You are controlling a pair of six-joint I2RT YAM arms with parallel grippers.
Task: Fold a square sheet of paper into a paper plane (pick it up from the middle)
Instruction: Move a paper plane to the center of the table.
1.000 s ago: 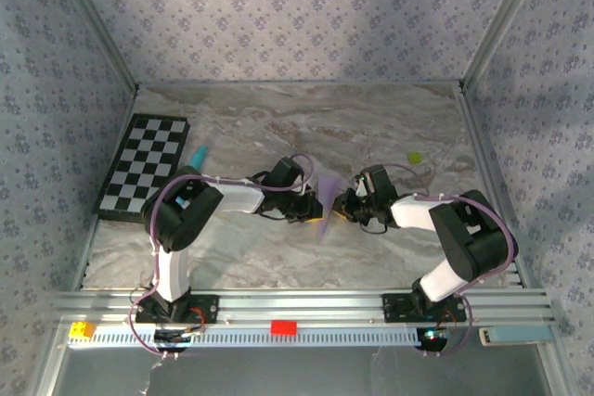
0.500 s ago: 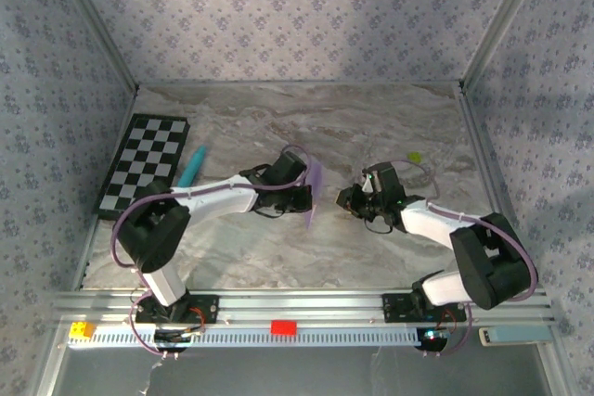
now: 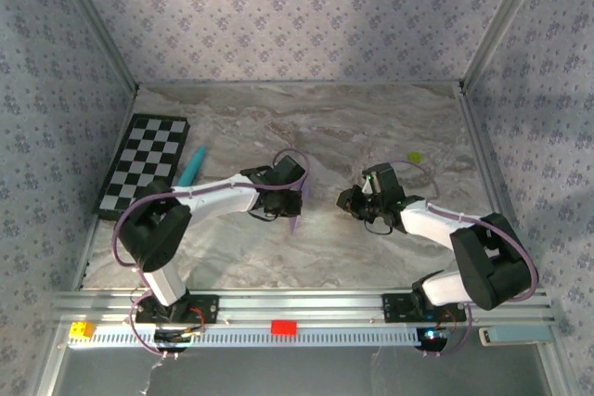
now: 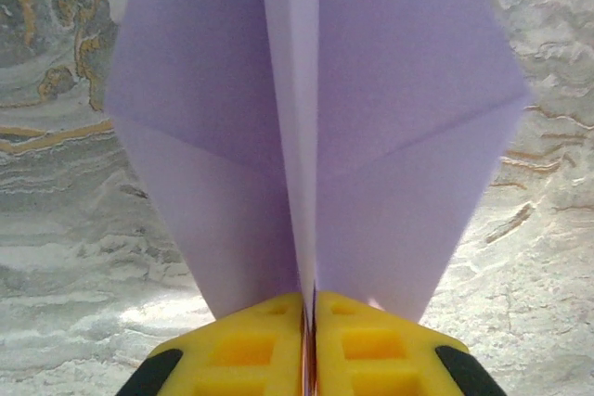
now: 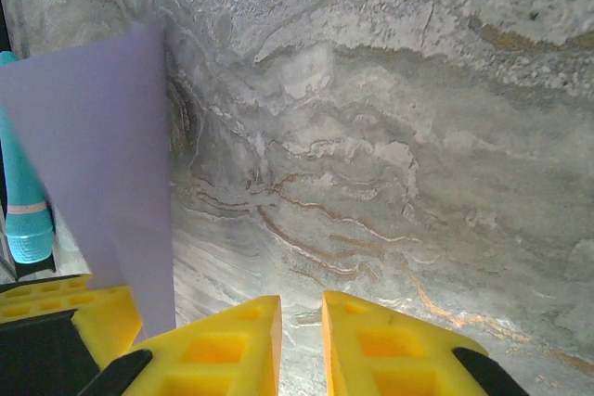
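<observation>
You have, from the table's (image 3: pixel 371 127) left edge: checkerboard (image 3: pixel 144 166), pen (image 3: pixel 192 166) just beside it, left gripper (image 4: pixel 309 303) near mid-table clamped on the plane's (image 4: pixel 371 90) centre fold, then right gripper (image 5: pixel 302 308) nearby, fingers slightly parted, empty.

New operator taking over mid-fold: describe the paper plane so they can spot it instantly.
On the marble table, go right from the checkerboard at the left wall, past the teal pen, to the left gripper near the centre. Pinched between its yellow fingers is the paper plane: the only pale lilac folded sheet, with a centre crease.
</observation>
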